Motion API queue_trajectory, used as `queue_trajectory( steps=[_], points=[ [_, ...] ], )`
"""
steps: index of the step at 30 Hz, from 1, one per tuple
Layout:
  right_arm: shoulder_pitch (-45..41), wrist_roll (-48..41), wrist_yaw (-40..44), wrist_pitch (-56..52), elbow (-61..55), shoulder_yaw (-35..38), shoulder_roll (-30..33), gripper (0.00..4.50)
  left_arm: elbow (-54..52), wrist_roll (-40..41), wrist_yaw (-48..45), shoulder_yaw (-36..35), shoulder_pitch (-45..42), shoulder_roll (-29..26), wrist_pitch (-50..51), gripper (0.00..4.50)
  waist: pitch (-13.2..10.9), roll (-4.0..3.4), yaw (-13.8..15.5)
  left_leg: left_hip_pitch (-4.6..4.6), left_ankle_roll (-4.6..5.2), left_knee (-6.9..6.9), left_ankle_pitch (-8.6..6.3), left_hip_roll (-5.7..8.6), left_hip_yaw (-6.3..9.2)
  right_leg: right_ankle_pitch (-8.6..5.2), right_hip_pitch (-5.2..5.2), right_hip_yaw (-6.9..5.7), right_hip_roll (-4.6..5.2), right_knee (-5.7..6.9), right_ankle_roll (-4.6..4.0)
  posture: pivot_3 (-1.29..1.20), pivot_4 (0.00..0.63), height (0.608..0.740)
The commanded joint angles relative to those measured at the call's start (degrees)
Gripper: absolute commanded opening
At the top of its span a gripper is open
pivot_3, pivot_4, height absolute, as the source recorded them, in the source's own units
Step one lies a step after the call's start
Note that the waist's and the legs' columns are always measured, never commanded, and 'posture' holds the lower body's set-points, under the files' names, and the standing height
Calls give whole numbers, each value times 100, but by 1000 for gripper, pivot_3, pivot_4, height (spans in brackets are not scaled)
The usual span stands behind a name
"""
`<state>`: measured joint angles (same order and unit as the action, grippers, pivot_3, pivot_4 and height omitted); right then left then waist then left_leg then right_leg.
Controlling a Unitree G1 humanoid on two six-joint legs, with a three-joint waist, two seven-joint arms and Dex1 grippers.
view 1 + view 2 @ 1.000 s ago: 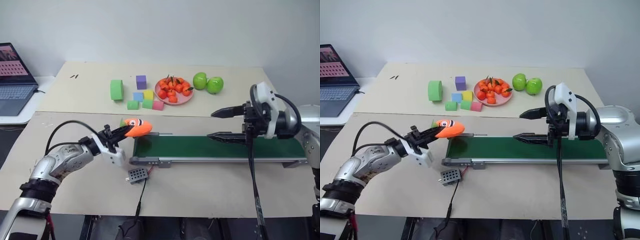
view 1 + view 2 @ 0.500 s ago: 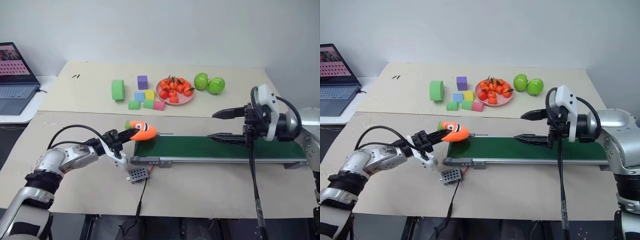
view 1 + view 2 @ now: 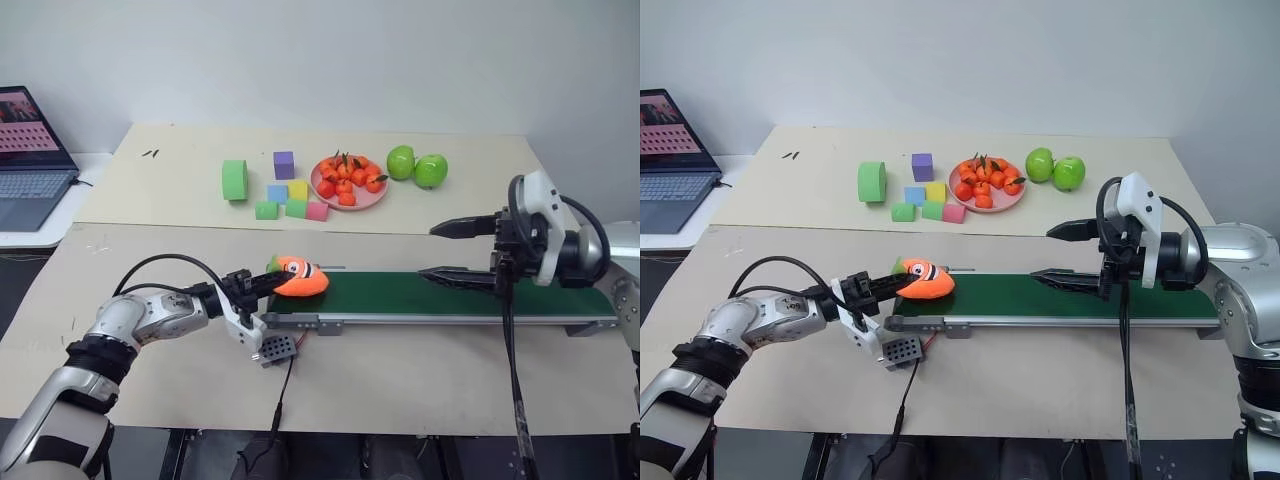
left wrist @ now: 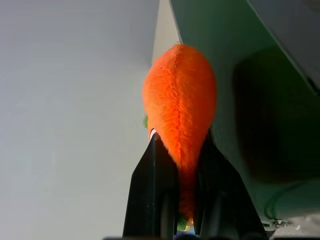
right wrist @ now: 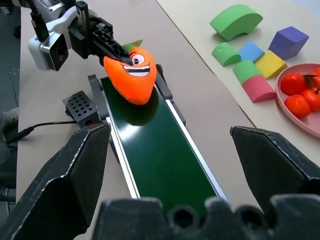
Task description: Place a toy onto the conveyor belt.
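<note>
The toy point(image 3: 300, 279), an orange plush with a green leaf and a cartoon face, hangs low over the left end of the conveyor belt point(image 3: 400, 292). My left gripper point(image 3: 268, 281) is shut on the toy's leaf end, reaching in from the belt's left. In the left wrist view both black fingers point(image 4: 150, 195) pinch the toy point(image 4: 180, 105). The right wrist view shows the toy point(image 5: 132, 72) casting a shadow on the belt point(image 5: 160, 160); I cannot tell if they touch. My right gripper point(image 3: 428, 250) stands open above the belt's right half, holding nothing.
A small grey perforated box point(image 3: 276, 349) with a wire sits just in front of the belt's left end. Behind the belt are foam blocks point(image 3: 280, 190), a pink plate of small orange fruits point(image 3: 347, 185) and two green apples point(image 3: 417, 166). A laptop point(image 3: 25, 150) stands far left.
My left gripper has carried the toy right and down, from beside the belt's left end to low over it. The right gripper has stayed where it was, open.
</note>
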<state>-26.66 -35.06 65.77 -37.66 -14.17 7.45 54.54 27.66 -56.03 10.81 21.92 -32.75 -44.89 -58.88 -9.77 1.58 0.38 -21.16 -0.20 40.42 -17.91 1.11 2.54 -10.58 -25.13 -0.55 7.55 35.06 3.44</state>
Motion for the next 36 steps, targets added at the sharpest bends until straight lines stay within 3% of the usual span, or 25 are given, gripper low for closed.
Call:
queue_trajectory(
  steps=[1,11,24,28,33,35,36],
  points=[
    [-28,-108,-13,27,-142,228,79,4500,104,248,-83,6,-216,-48,-114,883,0,0,0,0,0,0,0,0,0,0,0,0,0,1,0,0,150,738],
    [-90,-52,24,76,-49,174,78,4500,-140,1349,-749,-162,-420,-64,-411,4346,0,0,-4,0,-1,3,1,0,1,0,0,0,0,1,0,0,150,738],
    [-212,52,85,219,129,22,-21,4500,-525,2585,-1560,-597,-379,-193,-252,4436,0,0,-39,0,-2,7,2,0,2,0,1,1,0,3,0,0,150,738],
    [-245,71,116,255,187,-16,-20,4500,-781,3646,-2049,-774,-392,-191,100,4436,0,0,-62,-1,-1,15,1,0,5,0,1,1,0,5,0,0,150,738],
    [-319,94,188,278,253,-70,15,4500,-1537,5209,-2975,-1015,-715,-1,1344,4436,0,0,-62,-4,1,31,0,0,9,0,5,0,0,9,1,0,150,738],
    [-347,115,241,295,293,-78,52,4500,-1813,6148,-3807,-916,-740,82,2329,4436,0,-1,-66,-4,4,35,-2,1,10,1,9,-1,0,9,2,0,150,738],
    [-362,139,288,309,330,-73,108,4500,-2060,6923,-4572,-794,-710,24,3301,4436,0,-1,-77,-2,5,36,-3,1,10,1,12,-1,0,9,2,0,150,738]
  ],
)
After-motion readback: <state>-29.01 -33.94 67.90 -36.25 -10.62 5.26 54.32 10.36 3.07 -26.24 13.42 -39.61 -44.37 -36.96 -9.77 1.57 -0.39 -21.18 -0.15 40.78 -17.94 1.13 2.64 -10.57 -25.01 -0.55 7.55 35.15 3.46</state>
